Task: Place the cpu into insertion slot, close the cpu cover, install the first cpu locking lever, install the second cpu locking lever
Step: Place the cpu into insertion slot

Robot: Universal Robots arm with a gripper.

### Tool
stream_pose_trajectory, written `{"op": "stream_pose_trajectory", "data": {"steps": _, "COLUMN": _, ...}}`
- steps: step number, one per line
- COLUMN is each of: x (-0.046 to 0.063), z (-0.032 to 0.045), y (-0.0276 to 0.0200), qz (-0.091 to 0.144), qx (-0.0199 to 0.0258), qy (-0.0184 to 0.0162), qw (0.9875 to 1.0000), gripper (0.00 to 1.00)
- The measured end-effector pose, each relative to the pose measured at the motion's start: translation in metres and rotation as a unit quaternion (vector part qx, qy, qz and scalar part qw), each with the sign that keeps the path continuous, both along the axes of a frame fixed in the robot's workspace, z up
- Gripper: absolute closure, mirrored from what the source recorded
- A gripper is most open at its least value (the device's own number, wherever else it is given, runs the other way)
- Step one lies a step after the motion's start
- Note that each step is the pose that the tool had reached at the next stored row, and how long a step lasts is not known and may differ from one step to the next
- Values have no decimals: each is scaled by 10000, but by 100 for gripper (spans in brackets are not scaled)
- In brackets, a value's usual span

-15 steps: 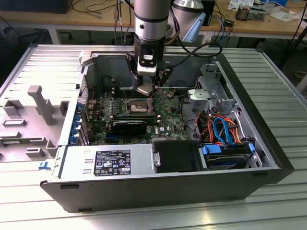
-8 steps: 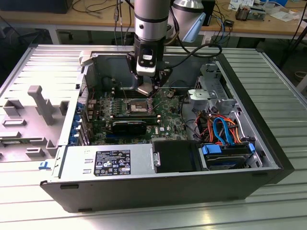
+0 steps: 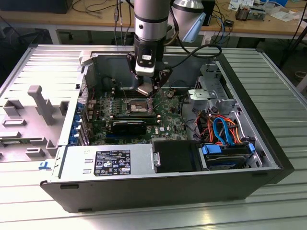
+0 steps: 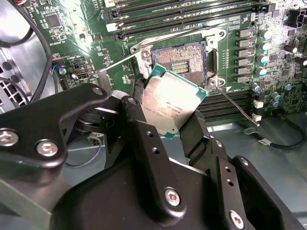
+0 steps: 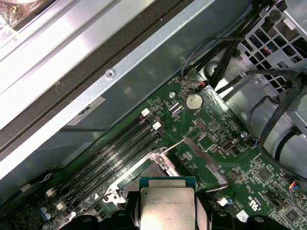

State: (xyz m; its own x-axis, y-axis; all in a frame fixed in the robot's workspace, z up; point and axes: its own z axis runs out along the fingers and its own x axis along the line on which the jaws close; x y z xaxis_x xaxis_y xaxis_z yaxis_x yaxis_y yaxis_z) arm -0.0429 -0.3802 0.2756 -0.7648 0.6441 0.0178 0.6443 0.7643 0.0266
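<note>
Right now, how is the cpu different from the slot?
The cpu is gripped between the jaws and tilted; the slot lies flat, fixed on the green board. The cpu's top is shiny silver; the slot's middle is dark and tan inside a metal rim. Both are square and look about the same size.

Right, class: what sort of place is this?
Likely a robotics lab or workshop: a silver robot arm over an opened black computer case on a ribbed metal table, wooden workbenches behind.
</note>
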Motion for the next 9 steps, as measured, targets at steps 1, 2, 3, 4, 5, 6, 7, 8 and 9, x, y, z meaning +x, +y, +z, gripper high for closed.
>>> {"op": "stream_pose_trajectory", "data": {"steps": 1, "x": 0, "z": -1, "y": 0, "qz": -17, "qx": 0, "qy": 0, "qw": 10000, "gripper": 46}}
{"op": "stream_pose_trajectory", "data": {"steps": 2, "x": 0, "z": -1, "y": 0, "qz": -32, "qx": 0, "qy": 0, "qw": 10000, "gripper": 46}}
{"op": "stream_pose_trajectory", "data": {"steps": 3, "x": 0, "z": -2, "y": 0, "qz": -52, "qx": 0, "qy": 0, "qw": 10000, "gripper": 46}}
{"op": "stream_pose_trajectory", "data": {"steps": 4, "x": 0, "z": -2, "y": 0, "qz": -65, "qx": 0, "qy": 0, "qw": 10000, "gripper": 46}}
{"op": "stream_pose_trajectory", "data": {"steps": 5, "x": 0, "z": -3, "y": 0, "qz": -79, "qx": 0, "qy": 0, "qw": 10000, "gripper": 46}}
{"op": "stream_pose_trajectory", "data": {"steps": 6, "x": 0, "z": -3, "y": 0, "qz": -97, "qx": 0, "qy": 0, "qw": 10000, "gripper": 46}}
{"op": "stream_pose_trajectory", "data": {"steps": 7, "x": 0, "z": -3, "y": 0, "qz": -112, "qx": 0, "qy": 0, "qw": 9999, "gripper": 46}}
{"op": "stream_pose_trajectory", "data": {"steps": 8, "x": 0, "z": -4, "y": 0, "qz": -137, "qx": 0, "qy": 0, "qw": 9999, "gripper": 46}}
{"op": "stream_pose_trajectory", "data": {"steps": 9, "x": 0, "z": -5, "y": 0, "qz": -160, "qx": 0, "qy": 0, "qw": 9999, "gripper": 46}}
